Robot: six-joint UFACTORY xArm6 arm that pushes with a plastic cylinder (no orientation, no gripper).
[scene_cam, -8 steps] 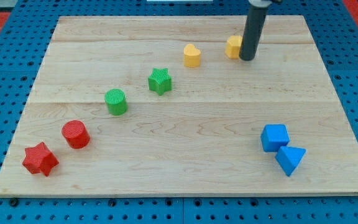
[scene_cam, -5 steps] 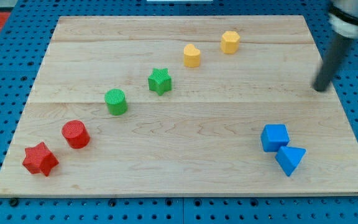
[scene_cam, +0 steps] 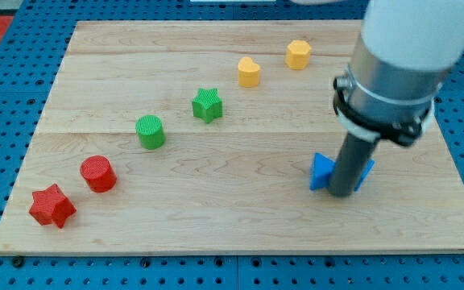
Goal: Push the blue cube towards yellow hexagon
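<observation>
My tip (scene_cam: 341, 194) rests on the board at the view's lower right. Blue block parts show on both sides of the rod, a larger piece on its left (scene_cam: 321, 171) and a sliver on its right (scene_cam: 366, 171). The rod hides the rest, so I cannot tell the blue cube from the blue triangle. The blue sits just above my tip and touches the rod. The yellow hexagon (scene_cam: 299, 55) stands near the view's top, far above the blue and slightly left.
A yellow heart (scene_cam: 249, 72), green star (scene_cam: 207, 105), green cylinder (scene_cam: 150, 131), red cylinder (scene_cam: 98, 173) and red star (scene_cam: 52, 206) run diagonally from upper middle to lower left. The arm's wide body (scene_cam: 393, 72) hangs over the board's right side.
The rod left the yellow hexagon, swung past the right edge and came down at the blue blocks. The blue blocks have shifted left and slightly up. The other blocks have not moved.
</observation>
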